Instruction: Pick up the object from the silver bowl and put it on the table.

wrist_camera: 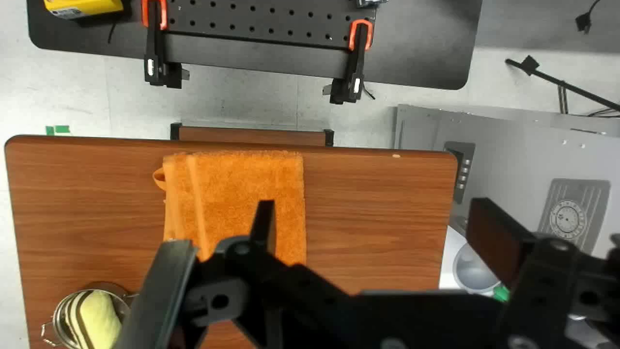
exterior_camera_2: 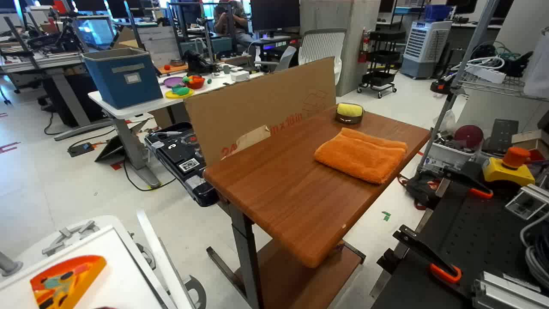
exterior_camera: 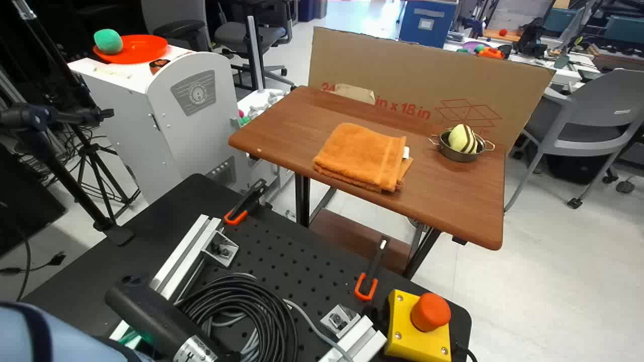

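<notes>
Zero of this job looks done to me, going by where everything sits. Far left in my wrist view, the yellow striped object [wrist_camera: 99, 315] is sitting in the silver bowl [exterior_camera: 455, 155], and both exterior views show it poking up over the rim. Middle of the wrist view, a folded orange towel [wrist_camera: 237, 194] lies on the table [wrist_camera: 87, 194], and I don't think it's part of the job. Right of that is my gripper [wrist_camera: 380, 228], fingers spread wide, nothing held, just tabletop and part of the towel showing between them. So by my reckoning what's left is everything: get over to the bowl, grab the thing, lift it clear, set it on bare wood, and let go.

Headcount, also left to right in the wrist view: one bowl, one object, one clamp [wrist_camera: 156, 53], one table with one towel on it, another clamp [wrist_camera: 356, 63] (so two of those), one gripper, one pale cabinet [wrist_camera: 518, 150] past the table's end.
</notes>
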Robot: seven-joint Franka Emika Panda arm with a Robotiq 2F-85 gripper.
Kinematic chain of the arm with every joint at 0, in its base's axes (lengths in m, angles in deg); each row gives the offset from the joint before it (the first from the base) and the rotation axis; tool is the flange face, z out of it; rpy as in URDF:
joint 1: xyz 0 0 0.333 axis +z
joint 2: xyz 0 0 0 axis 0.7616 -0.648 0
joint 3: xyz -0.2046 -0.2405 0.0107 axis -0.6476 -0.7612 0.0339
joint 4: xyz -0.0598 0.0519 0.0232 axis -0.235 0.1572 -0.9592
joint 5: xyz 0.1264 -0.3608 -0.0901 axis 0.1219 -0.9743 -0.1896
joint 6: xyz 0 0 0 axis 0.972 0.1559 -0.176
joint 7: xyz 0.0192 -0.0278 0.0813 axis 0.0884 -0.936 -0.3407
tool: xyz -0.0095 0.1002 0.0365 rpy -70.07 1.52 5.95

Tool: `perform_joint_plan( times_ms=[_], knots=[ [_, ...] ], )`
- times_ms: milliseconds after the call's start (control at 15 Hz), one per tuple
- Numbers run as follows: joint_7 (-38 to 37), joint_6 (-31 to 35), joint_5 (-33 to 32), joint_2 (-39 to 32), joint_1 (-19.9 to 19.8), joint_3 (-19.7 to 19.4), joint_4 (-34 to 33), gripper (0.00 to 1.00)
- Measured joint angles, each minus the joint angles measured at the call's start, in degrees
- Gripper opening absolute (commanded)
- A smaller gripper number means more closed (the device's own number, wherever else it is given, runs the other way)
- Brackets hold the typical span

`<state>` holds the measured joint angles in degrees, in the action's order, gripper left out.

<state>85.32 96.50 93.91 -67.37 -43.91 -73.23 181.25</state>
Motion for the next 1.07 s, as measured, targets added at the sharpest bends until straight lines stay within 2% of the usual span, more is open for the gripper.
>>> perform_joint_plan(
  times_ms=[533, 667, 867, 1067],
  knots=[
    [0.0, 0.1, 0.0, -0.1, -0.1, 0.0, 0.0, 1.00],
    [-0.1, 2.1, -0.7, -1.5, -0.7, 0.0, -0.3, 1.00],
    [1.5, 7.4, -3.8, -7.8, -2.5, -0.6, -3.4, 1.00],
    [5.2, 11.3, -5.6, -17.4, -4.7, -2.4, -9.6, 1.00]
  ],
)
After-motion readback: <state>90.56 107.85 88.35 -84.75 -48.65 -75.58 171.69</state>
